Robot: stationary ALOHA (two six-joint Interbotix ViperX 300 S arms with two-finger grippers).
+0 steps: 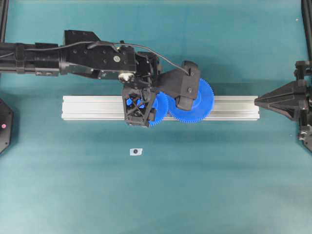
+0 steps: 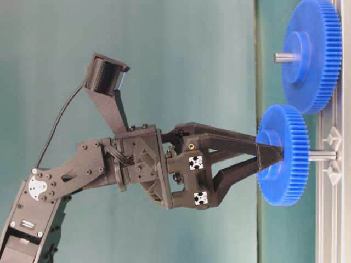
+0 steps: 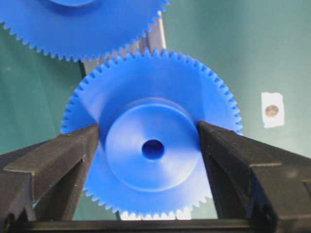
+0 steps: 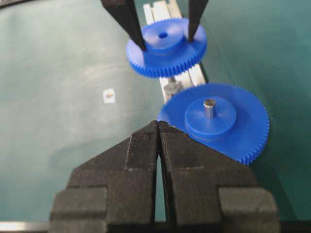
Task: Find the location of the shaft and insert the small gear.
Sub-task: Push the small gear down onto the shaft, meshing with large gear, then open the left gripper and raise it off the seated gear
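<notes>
Black fingers (image 3: 58,160) of my left hand (image 3: 153,165) fill the bottom of the wrist view, flanking the raised hub of the small gear (image 3: 153,145). I judge that hand spread and just letting go: thin gaps show at the hub on both sides. From the table-level view, the small gear (image 2: 282,156) sits part-way along the shaft (image 2: 321,155), bare pin showing between gear and aluminium rail (image 2: 329,219). Its teeth run beside those of the larger blue gear (image 2: 312,55); I cannot tell whether they mesh.

To finish well, I'd keep the fingers level around the hub and press the gear squarely toward the rail, letting it turn slightly if the teeth clash. Tilting would jam the bore on the pin.

My right hand (image 4: 159,133) is parked at the side, pressed together and holding nothing, above the teal counter (image 1: 219,185).
</notes>
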